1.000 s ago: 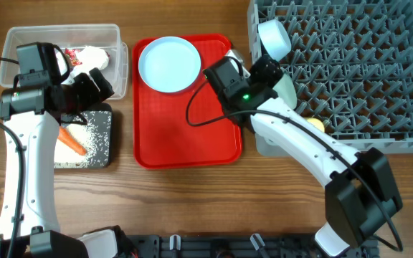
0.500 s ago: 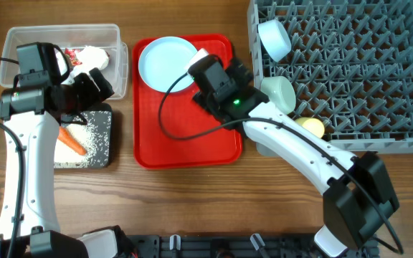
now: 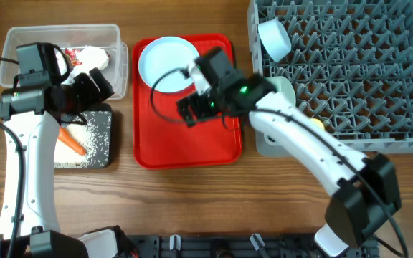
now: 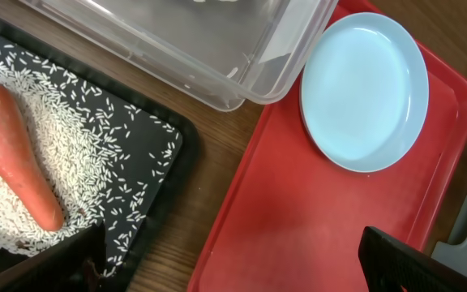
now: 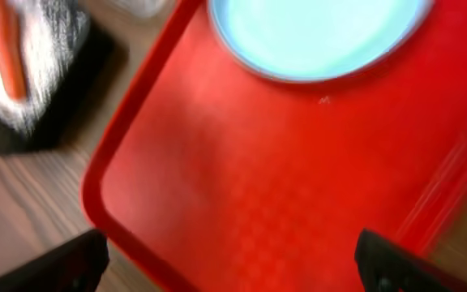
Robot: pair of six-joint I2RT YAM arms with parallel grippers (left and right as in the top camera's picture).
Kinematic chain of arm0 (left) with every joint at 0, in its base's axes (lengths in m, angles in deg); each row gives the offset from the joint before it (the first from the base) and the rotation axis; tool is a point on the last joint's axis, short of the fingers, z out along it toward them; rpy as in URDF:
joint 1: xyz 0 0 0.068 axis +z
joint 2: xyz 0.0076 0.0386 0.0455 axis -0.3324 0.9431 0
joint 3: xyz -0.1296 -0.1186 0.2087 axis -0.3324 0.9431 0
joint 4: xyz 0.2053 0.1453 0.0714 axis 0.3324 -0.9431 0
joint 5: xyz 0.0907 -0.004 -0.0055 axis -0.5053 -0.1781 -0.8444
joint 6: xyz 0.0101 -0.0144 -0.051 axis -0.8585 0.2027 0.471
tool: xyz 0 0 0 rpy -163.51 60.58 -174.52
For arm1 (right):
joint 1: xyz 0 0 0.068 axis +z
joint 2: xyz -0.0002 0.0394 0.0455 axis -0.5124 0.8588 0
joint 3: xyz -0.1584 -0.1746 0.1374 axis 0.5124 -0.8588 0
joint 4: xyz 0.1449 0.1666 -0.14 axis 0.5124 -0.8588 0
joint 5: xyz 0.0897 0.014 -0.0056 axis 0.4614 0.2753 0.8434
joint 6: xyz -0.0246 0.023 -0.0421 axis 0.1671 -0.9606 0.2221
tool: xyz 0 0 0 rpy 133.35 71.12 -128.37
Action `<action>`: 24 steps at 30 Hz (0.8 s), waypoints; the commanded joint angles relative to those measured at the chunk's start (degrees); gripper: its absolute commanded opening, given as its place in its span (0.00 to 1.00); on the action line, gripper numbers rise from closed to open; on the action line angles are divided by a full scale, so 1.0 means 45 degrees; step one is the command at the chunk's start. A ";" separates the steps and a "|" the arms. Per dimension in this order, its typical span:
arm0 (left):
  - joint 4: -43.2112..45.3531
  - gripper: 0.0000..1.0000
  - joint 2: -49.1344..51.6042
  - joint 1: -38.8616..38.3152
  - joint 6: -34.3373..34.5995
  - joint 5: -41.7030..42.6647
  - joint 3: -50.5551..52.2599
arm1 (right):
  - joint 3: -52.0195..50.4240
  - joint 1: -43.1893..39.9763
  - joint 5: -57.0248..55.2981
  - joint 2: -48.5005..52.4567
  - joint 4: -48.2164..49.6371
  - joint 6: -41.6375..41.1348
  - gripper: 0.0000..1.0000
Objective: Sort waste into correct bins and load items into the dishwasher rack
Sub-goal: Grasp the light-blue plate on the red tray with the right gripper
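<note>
A pale blue plate (image 3: 165, 63) lies at the back of the flat red tray (image 3: 163, 143), also seen as the plate (image 4: 363, 89) and the plate (image 5: 314, 32). My right gripper (image 3: 195, 112) hovers open and empty over the tray's middle, just in front of the plate; in its own view the right gripper (image 5: 233, 268) shows only red tray (image 5: 258, 186) between its fingers. My left gripper (image 3: 93, 84) hangs open and empty between the clear tub (image 3: 20, 37) and the black tray (image 3: 100, 147). Two bowls (image 3: 274, 39) (image 3: 287, 89) and a yellow cup (image 3: 315, 124) sit in the grey rack (image 3: 378, 79).
The tub holds a red wrapper (image 3: 70, 54) and white tissue (image 3: 95, 56). A carrot (image 4: 19, 154) lies on rice (image 4: 96, 154) in the black tray. The right arm's cable loops over the plate. The rack stands close to the red tray's right edge.
My right gripper left the bowl at the rack's front left, opened wide and swung left over the red tray. The left arm has not moved.
</note>
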State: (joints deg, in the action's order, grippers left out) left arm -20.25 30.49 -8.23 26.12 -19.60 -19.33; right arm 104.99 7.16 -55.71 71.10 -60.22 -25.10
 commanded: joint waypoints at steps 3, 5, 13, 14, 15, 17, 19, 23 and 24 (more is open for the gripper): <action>-0.0005 1.00 0.0117 0.0068 0.0112 0.0112 -0.0068 | 0.3376 -0.0199 -0.1763 0.0170 -0.0942 -0.1059 1.00; -0.0005 1.00 0.0117 0.0068 0.0112 0.0117 -0.0068 | 0.3483 -0.0321 -0.1773 0.0316 -0.0481 -0.1122 1.00; -0.0005 1.00 0.0117 0.0068 0.0112 0.0117 -0.0068 | 0.3483 -0.1175 0.0053 0.3342 0.1010 -0.2006 1.00; -0.0005 1.00 0.0117 0.0068 0.0112 0.0117 -0.0068 | 0.3483 -0.1229 0.0797 0.3798 0.1438 -0.2016 1.00; -0.0005 1.00 0.0117 0.0068 0.0112 0.0112 -0.0068 | 0.3478 -0.1277 0.1506 0.4197 0.1919 -0.2069 1.00; -0.0005 1.00 0.0117 0.0068 0.0112 0.0112 -0.0068 | 0.3478 -0.1365 0.2118 0.4925 0.2671 -0.3104 1.00; -0.0005 1.00 0.0117 0.0068 0.0117 0.0112 -0.0068 | 0.3478 -0.1360 0.1753 0.5464 0.3109 -0.3939 1.00; -0.0005 1.00 0.0117 0.0068 0.0112 0.0117 -0.0068 | 0.3410 -0.1360 0.0078 0.6173 0.3181 -0.5838 0.91; -0.0005 1.00 0.0117 0.0068 0.0112 0.0112 -0.0068 | 0.3381 -0.1360 -0.0185 0.6324 0.3186 -0.6057 0.88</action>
State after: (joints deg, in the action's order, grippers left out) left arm -20.25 30.49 -8.23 26.12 -19.60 -19.33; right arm 120.42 0.95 -52.30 97.86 -46.36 -43.74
